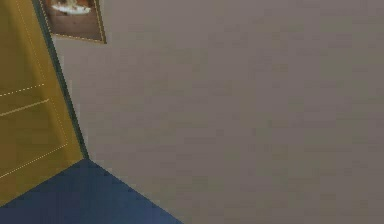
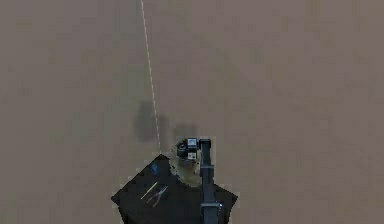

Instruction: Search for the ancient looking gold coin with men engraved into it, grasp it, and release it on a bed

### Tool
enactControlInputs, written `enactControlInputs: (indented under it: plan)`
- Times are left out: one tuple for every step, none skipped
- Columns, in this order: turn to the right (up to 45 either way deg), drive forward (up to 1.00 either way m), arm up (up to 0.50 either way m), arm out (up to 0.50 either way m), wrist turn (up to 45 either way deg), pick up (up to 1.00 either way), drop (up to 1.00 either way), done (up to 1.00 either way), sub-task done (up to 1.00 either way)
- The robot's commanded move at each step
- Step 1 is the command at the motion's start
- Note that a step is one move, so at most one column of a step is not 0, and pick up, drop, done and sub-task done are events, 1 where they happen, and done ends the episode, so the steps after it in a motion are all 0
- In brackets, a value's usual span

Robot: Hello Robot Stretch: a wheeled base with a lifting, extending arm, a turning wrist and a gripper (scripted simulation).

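Facing a plain grey-brown wall (image 1: 240, 110), the forward view has that wall across most of the frame, from the top edge down to the lower right. At the left edge stands a yellow door (image 1: 25, 100) with thin pale lines crossing its face at mid-height and lower down. A narrow dark frame (image 1: 68, 95) runs along its right side, between it and the wall. A picture (image 1: 75, 18) in a brown border hangs at the upper left, just beside the door's top and cut by the top edge; what it depicts is too small to tell. Blue floor (image 1: 80, 200) takes the lower left corner and meets the wall along a slanted line.

In the arm side view a brown surface (image 2: 300, 80) spreads over nearly the whole frame. A thin pale line (image 2: 150, 70) drops from the top edge, just left of centre, toward the middle. The arm (image 2: 207, 185) rises from the bottom edge just right of centre. At its far end sit the white squares (image 2: 187, 148), and lower left of them the gripper (image 2: 152, 191) lies against a dark diamond-shaped slab (image 2: 128, 197) at the bottom centre. With that dark shape behind its far end, I cannot tell whether the gripper holds anything. Where the coin is cannot be told from either view.
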Motion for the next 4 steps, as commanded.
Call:
enactControlInputs:
  plan:
    - [0.0, 0.00, -0.30, 0.00, 0.0, 0.00, 0.00, 0.00, 0.00]
    - [0.0, 0.00, 0.00, 0.00, 0.0, 1.00, 0.00, 0.00, 0.00]
    - [0.0, 0.00, 0.10, 0.00, 0.0, 0.00, 0.00, 0.00, 0.00]
    - [0.0, 0.00, 0.50, 0.00, 0.0, 0.00, 0.00, 0.00, 0.00]
